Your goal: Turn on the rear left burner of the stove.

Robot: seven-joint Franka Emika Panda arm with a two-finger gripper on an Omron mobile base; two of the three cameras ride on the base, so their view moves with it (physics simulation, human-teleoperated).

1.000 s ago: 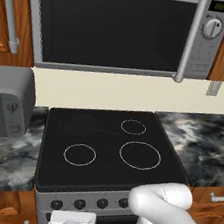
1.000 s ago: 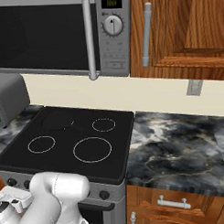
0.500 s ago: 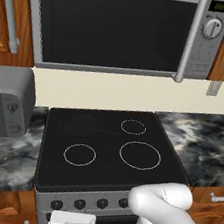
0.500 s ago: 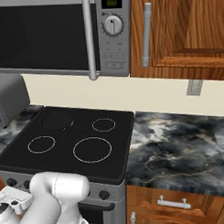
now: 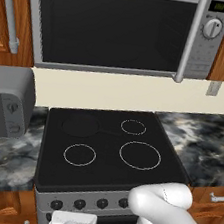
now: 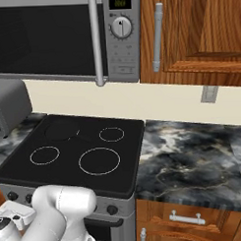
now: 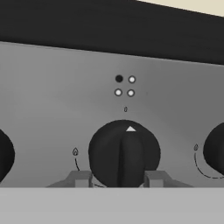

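Jaws stand apart in the hand view, one grey fingertip (image 7: 80, 178) low and left of centre, the other low and right of centre, with a round black knob (image 7: 124, 153) between them; we cannot tell whether the tips touch it. Our gripper (image 7: 118, 179) faces the grey front panel (image 7: 52, 100) of the stove (image 5: 109, 149) head-on. The knob's raised grip bar runs top to bottom of the frame, and its small white triangle points up, toward a tiny mark on the panel just above it. Higher still sits a square of four dots (image 7: 124, 85): the upper left one is dark, the other three are white. Parts of two more black knobs show at the left and right edges of that frame.

From the left base view, the rear left burner (image 5: 80, 125) is covered by a black pan in the upper left of the black glass, left of the small white ring (image 5: 133, 127) and above the mid-sized white ring (image 5: 79, 155); the large white ring (image 5: 139, 155) lies lower right. In the right base view the same pan sits at the upper left of the cooktop. Our hand shows at the bottom edge of the left base view, low in front of the knob row. A grey microwave (image 5: 115, 28) hangs above the stove, and the marbled worktop (image 5: 202, 147) spreads to the right.
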